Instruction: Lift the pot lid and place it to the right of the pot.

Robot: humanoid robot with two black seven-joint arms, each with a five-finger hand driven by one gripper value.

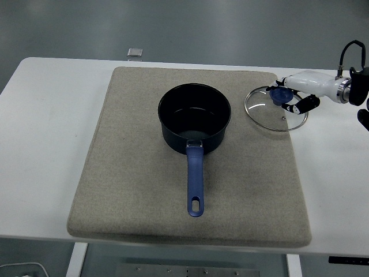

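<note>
The right hand (293, 95) comes in from the right edge and has its fingers curled around the blue knob (281, 93) of the glass lid (275, 108), gripping it. The lid sits to the right of the pot (194, 118), well apart from it, straddling the right edge of the beige mat (138, 190) so part of its rim hangs over the white table (334, 173); whether it is fully resting or just off the surface, I cannot tell. The pot stands open in the middle of the mat, its blue handle (195, 182) pointing toward the table's near edge. A small grey object (135, 52) lies at the far edge.
</note>
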